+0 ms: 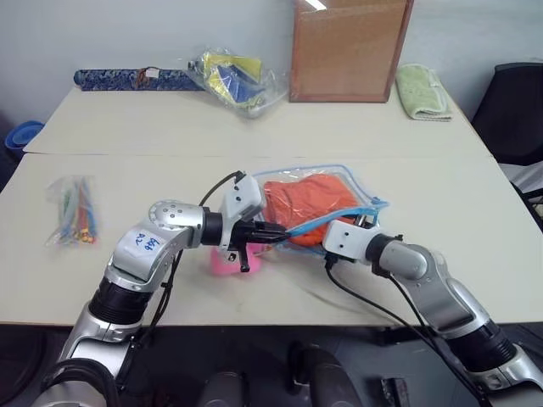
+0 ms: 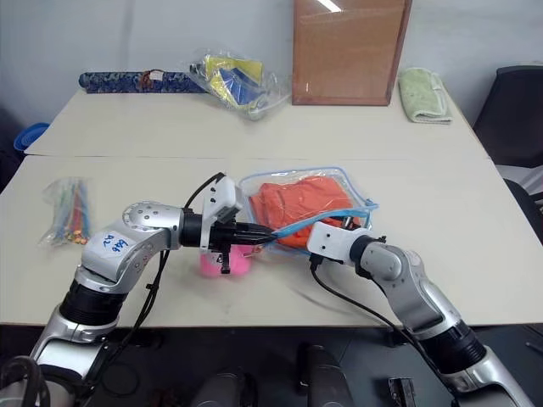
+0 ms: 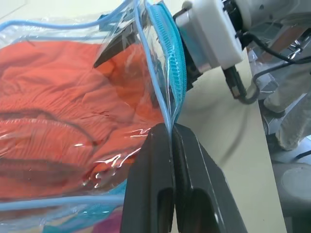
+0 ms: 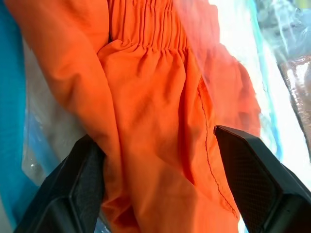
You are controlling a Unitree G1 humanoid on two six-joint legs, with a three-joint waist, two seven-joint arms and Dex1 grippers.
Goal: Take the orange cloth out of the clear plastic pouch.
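Observation:
The clear plastic pouch point(image 1: 360, 188) with light blue zip edging lies flat on the table's middle, the orange cloth point(image 1: 310, 199) folded inside it. My left gripper point(image 3: 171, 130) is shut on the pouch's blue zip edge point(image 3: 171, 73) at the near side and holds the mouth lifted. From the right, my right gripper point(image 4: 154, 135) is pushed into the mouth, open. Its two black fingers point(image 4: 73, 189) stand wide on either side of a fold of the orange cloth point(image 4: 155, 97). In the head views the right gripper point(image 1: 363, 220) sits at the pouch's near right corner.
A pink plush toy point(image 1: 226, 261) lies under my left wrist. A packet of coloured sticks point(image 1: 72, 212) is at the left. At the back are a wrinkled clear bag point(image 1: 233, 76), a blue patterned roll point(image 1: 127, 78), a brown board point(image 1: 348, 51) and a pale green towel point(image 1: 422, 91).

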